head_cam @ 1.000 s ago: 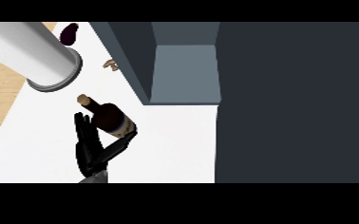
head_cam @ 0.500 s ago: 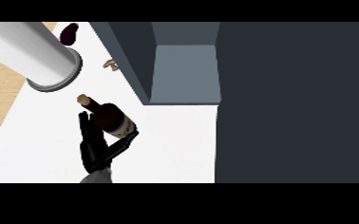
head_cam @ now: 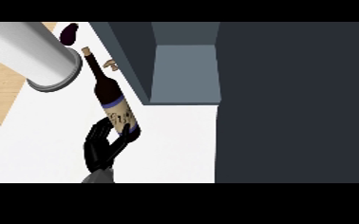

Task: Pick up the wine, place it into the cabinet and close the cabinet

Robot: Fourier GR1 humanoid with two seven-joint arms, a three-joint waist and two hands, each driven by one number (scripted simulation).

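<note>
The wine bottle (head_cam: 116, 102) is dark, with a cork top and a cream label edged in blue. It is tilted, neck pointing away to the upper left, and held above the white counter (head_cam: 42, 142). My left hand (head_cam: 101, 147) is curled round its lower part from below and left. The open cabinet (head_cam: 184, 73) is just right of the bottle, its grey inside showing. A large dark panel (head_cam: 288, 104), seemingly its door, fills the right side. My right hand does not show.
A thick grey tube (head_cam: 38, 57), like a forearm, crosses the upper left close to the view. A dark purple object (head_cam: 69, 33) and a small brown object (head_cam: 110, 64) lie on the counter beyond the bottle. The counter's left edge (head_cam: 8, 109) borders wood.
The bottle has tipped away from me in my left hand and looks longer, its neck now reaching far up the view. The hand closed further round it.
</note>
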